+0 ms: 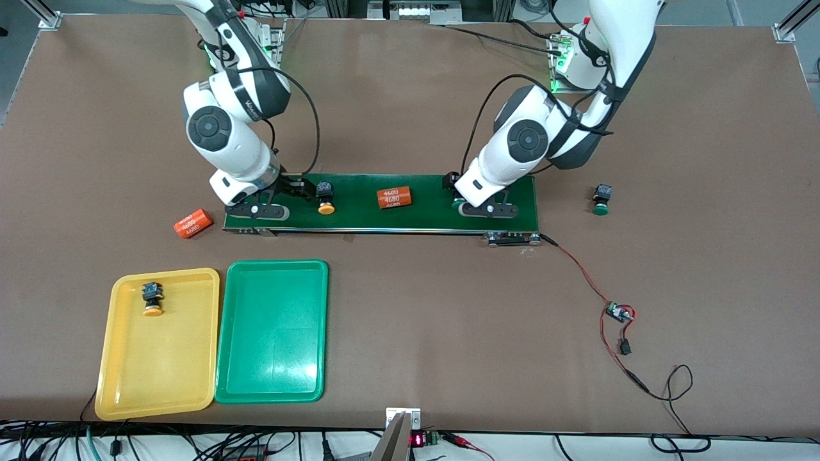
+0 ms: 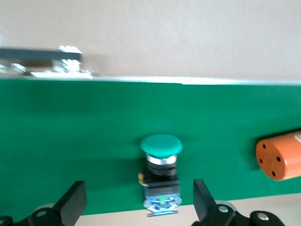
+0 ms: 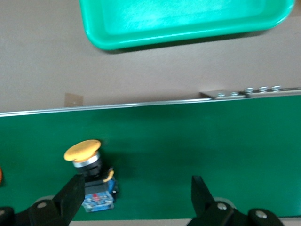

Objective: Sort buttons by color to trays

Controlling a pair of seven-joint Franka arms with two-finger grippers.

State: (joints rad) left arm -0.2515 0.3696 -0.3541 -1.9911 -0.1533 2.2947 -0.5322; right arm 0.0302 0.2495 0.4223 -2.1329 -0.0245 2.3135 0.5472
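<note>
A green-capped button (image 2: 161, 172) lies on the dark-green belt (image 1: 378, 219) between the fingers of my left gripper (image 2: 138, 203), which is open and not touching it. In the front view this button (image 1: 457, 204) is mostly hidden under the left gripper (image 1: 488, 210). My right gripper (image 3: 136, 198) hangs open over the belt's other end, with a yellow-capped button (image 3: 89, 169) lying just beside one finger (image 3: 70, 197). A second yellow button (image 1: 152, 299) lies in the yellow tray (image 1: 160, 371). The green tray (image 1: 272, 346) holds nothing. Another green button (image 1: 601, 200) lies on the table past the left arm's end of the belt.
One orange "4680" cylinder (image 1: 394, 197) lies mid-belt, another (image 1: 193, 223) on the table off the right arm's end of the belt. Red and black wires with a small board (image 1: 618, 314) run from the belt's motor toward the front camera.
</note>
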